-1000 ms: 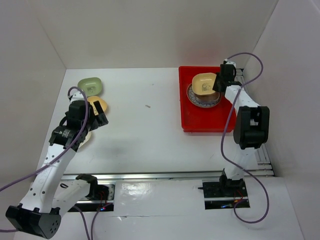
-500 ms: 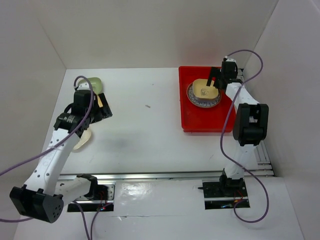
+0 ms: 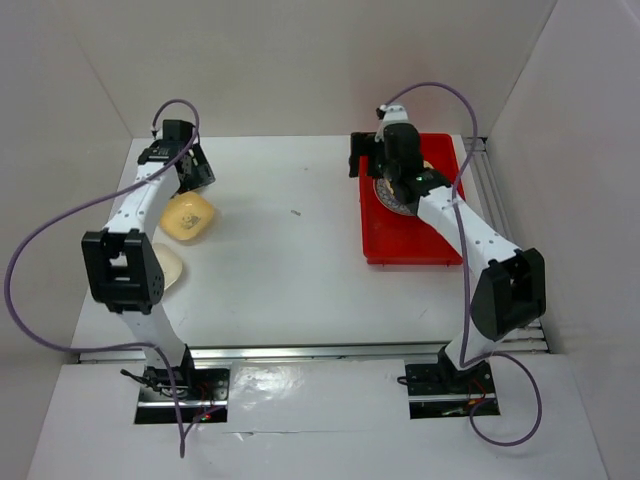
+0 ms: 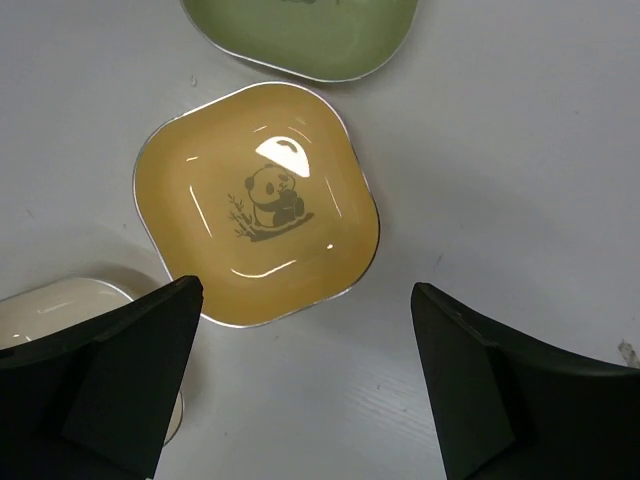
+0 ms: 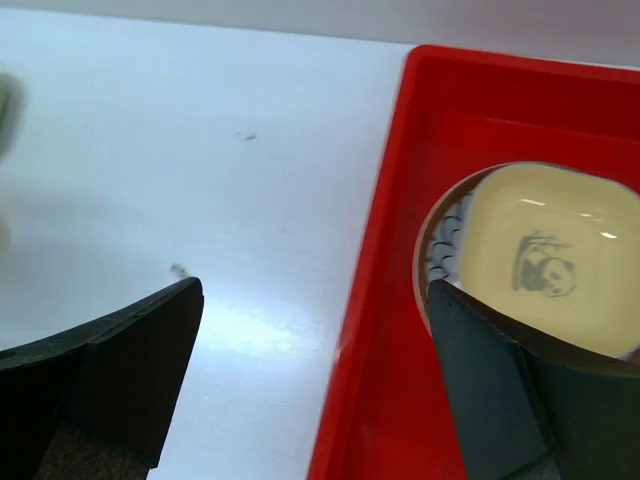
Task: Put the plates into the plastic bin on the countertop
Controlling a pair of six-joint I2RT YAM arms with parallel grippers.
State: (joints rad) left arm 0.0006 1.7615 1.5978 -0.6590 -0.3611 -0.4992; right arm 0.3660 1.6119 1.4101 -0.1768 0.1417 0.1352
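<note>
My left gripper (image 3: 190, 172) (image 4: 305, 292) hangs open above the countertop (image 3: 290, 270) at the far left, its jaws wide and empty. Below it lies an amber-yellow plate with a panda (image 4: 258, 205) (image 3: 188, 215). A green plate (image 4: 300, 35) lies just past it and a cream plate (image 4: 60, 305) (image 3: 165, 265) nearer. My right gripper (image 3: 362, 160) (image 5: 315, 292) is open and empty over the left wall of the red plastic bin (image 3: 410, 245) (image 5: 400, 400). In the bin, a pale yellow panda plate (image 5: 550, 255) rests on the round brown-rimmed plate (image 5: 442, 262).
White walls close in the countertop at the left, back and right. A small dark speck (image 3: 296, 212) lies mid-table. The arm bases and rail (image 3: 320, 352) run along the near edge.
My right gripper opened, left the pale yellow plate on the round plate and moved left to the bin's edge. My left arm swung toward the back, over the plates at the far left.
</note>
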